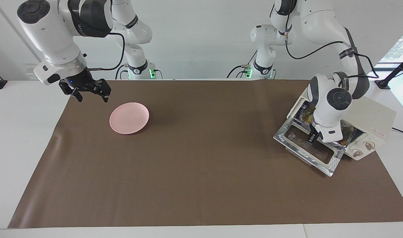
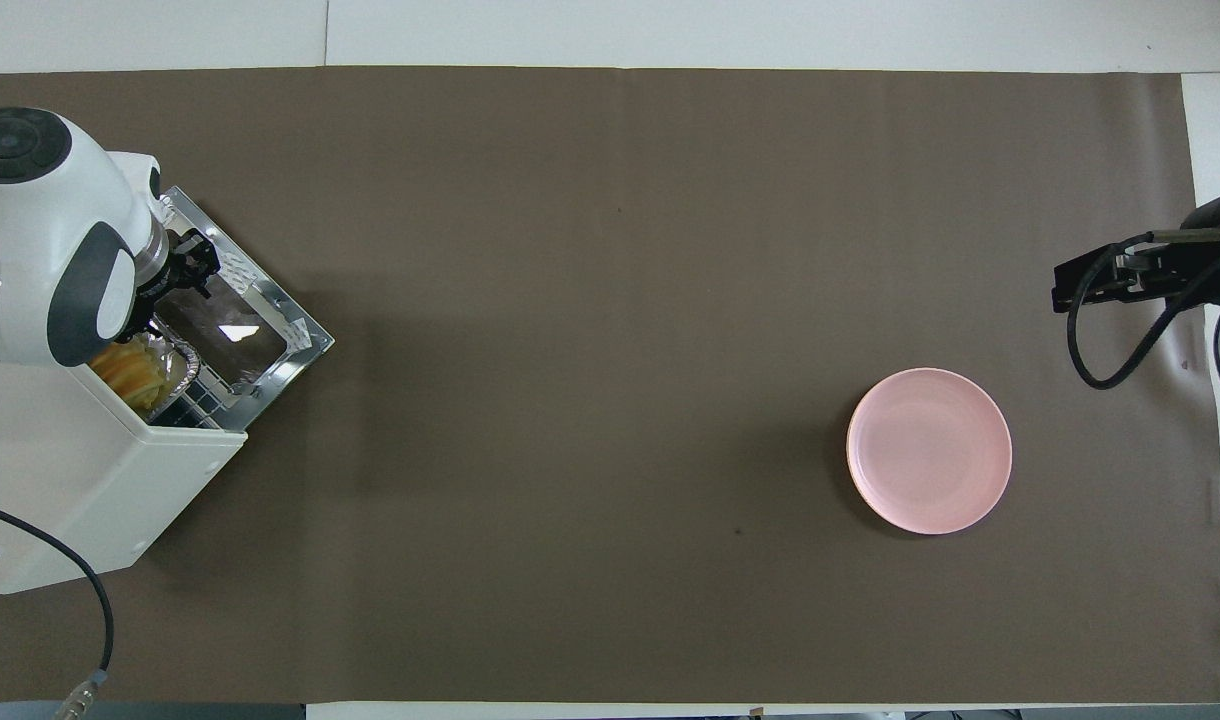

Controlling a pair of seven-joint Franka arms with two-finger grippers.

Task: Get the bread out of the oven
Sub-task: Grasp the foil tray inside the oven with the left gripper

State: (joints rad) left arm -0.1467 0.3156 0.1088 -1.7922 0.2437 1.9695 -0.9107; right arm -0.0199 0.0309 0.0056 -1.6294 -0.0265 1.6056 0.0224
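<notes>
A brown mat (image 1: 195, 158) covers the table, and at the left arm's end stands the cream-white oven (image 1: 370, 124) with its glass door (image 1: 309, 150) dropped open (the foil tray (image 2: 175, 365) and the golden bread (image 2: 130, 372) lie inside the oven, at its opening, mostly hidden by the arm). The left gripper (image 1: 312, 138) hangs at the oven's mouth over the open door, and its claw is partly open and closing, but I cannot tell if it touches the bread. The pink plate (image 1: 129, 118) lies toward the right arm's end, and the right gripper (image 1: 89, 94) waits in the air with its fingers spread, over the mat's edge beside the plate.
</notes>
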